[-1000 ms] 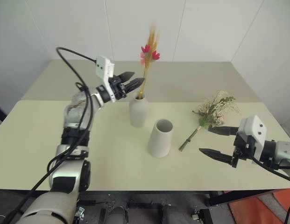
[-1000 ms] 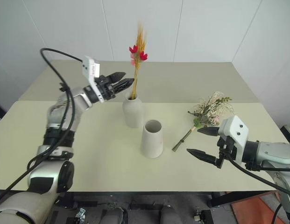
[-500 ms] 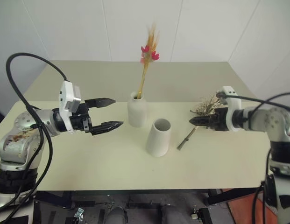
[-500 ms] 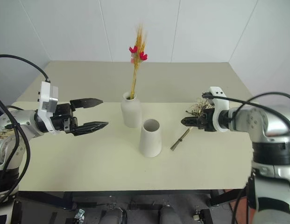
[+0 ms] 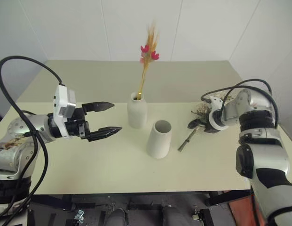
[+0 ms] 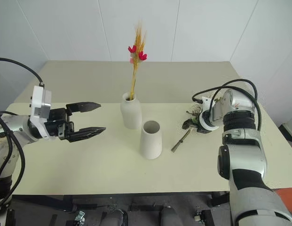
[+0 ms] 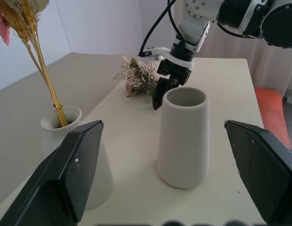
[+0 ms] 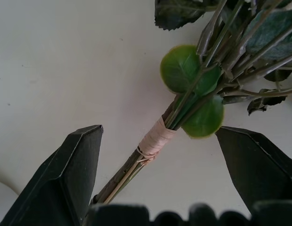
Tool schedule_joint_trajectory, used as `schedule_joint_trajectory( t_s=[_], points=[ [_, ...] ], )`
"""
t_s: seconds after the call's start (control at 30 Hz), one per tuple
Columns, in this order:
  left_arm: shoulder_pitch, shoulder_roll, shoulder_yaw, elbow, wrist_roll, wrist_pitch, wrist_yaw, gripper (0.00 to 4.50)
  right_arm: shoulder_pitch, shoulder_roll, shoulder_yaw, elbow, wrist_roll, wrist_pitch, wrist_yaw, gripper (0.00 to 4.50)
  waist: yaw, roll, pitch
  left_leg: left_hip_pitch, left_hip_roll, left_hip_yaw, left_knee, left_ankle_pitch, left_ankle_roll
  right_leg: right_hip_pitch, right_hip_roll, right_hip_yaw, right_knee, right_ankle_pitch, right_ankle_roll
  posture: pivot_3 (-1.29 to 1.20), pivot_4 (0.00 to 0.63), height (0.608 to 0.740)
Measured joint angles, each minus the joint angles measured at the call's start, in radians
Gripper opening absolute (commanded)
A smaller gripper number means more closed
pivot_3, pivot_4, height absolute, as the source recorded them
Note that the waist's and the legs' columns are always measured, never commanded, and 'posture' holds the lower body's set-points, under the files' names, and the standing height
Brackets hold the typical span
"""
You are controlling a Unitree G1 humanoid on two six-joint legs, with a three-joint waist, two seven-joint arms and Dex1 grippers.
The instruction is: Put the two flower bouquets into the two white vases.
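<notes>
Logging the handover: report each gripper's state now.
Left gripper: open, empty.
Right gripper: open, straddling the green-leaved, cream-sprigged bouquet.

Table (image 5: 108, 169): pale cream-yellow top across the middle of the frame — a seam runs left to right through it, level with mid-frame.
Wall (image 5: 66, 28): white panels along the top of the frame, split by thin vertical joints.
Floor (image 5: 244, 209): an orange-red patch at the lower right — below the table's front edge.
</notes>
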Motion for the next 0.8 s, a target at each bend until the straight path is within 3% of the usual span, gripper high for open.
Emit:
schedule_joint_trajectory(
  t_s=[0.37,0.53,0.63,0.73,0.8],
  points=[
    [0.028,0.008,0.006,-0.027,-0.018,0.000,0.030,4.50,-0.028,0.014,-0.030,0.068,-0.029,-0.072,-0.010,0.21,-0.001,0.000,0.000,0.000,0.000,0.000,0.000,0.000,0.000,0.000,0.000,0.000,0.000,0.000,0.000,0.00,0.150,0.740],
    [0.026,0.008,0.005,-0.026,-0.019,0.000,0.029,4.50,-0.023,0.009,-0.038,0.054,-0.032,-0.068,-0.009,0.20,0.000,0.000,0.000,0.000,0.000,0.000,0.000,0.000,0.000,0.000,0.000,0.000,0.000,0.000,0.000,0.00,0.150,0.740],
    [0.013,0.009,0.001,-0.019,-0.018,-0.002,0.026,4.50,0.025,-0.002,-0.038,-0.058,-0.029,-0.075,0.010,0.20,0.001,0.000,0.000,0.000,0.000,0.000,0.000,0.000,0.000,0.000,0.000,0.000,0.000,0.000,0.000,0.00,0.150,0.740],
    [-0.003,0.010,-0.003,-0.004,-0.018,-0.005,0.020,4.50,0.141,-0.009,-0.061,-0.292,-0.015,-0.184,0.046,0.20,0.003,0.001,0.000,-0.001,0.000,0.000,-0.001,0.000,0.000,0.000,0.000,-0.001,-0.001,0.000,0.000,0.00,0.150,0.740],
    [-0.008,0.011,-0.006,0.004,-0.019,-0.005,0.010,4.50,0.242,0.013,-0.147,-0.516,0.049,-0.319,0.088,0.20,0.003,0.001,0.001,-0.002,0.000,0.000,-0.001,0.000,0.000,-0.001,0.000,-0.001,-0.001,0.000,0.001,0.00,0.150,0.740]
  ],
)
